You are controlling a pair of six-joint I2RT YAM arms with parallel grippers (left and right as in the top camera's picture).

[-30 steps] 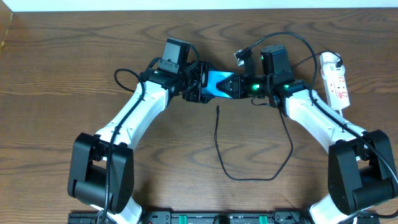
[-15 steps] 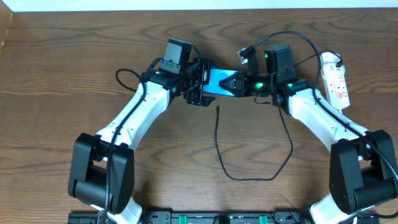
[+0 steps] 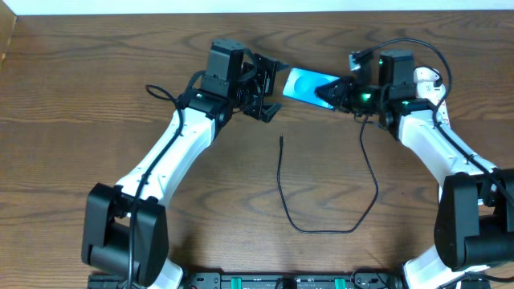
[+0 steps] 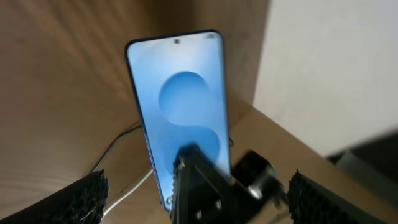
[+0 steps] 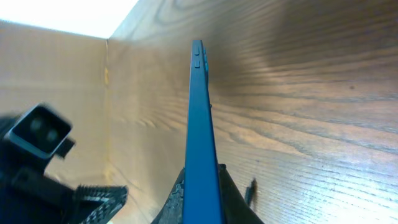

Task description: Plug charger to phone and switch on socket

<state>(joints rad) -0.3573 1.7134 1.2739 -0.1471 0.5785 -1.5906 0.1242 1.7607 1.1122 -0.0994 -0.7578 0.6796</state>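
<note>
The phone (image 3: 299, 83), blue screen up, is held off the table at its right end by my right gripper (image 3: 328, 91), which is shut on it. In the right wrist view the phone (image 5: 200, 118) shows edge-on between the jaws (image 5: 202, 202). My left gripper (image 3: 263, 87) is open and empty just left of the phone; its view shows the blue screen (image 4: 185, 106) between its spread fingers (image 4: 199, 202). The charger (image 3: 283, 189) lies looped on the table, its tip (image 3: 281, 139) below the phone. The socket (image 3: 428, 77) is mostly hidden behind my right arm.
The charger cable runs from its tip down to a loop at the table's middle front and back up towards my right arm. The table's far edge and a pale wall lie just behind both grippers.
My right gripper has carried the phone to the right and towards the far edge. My left gripper has let go of the phone's left end and opened.
</note>
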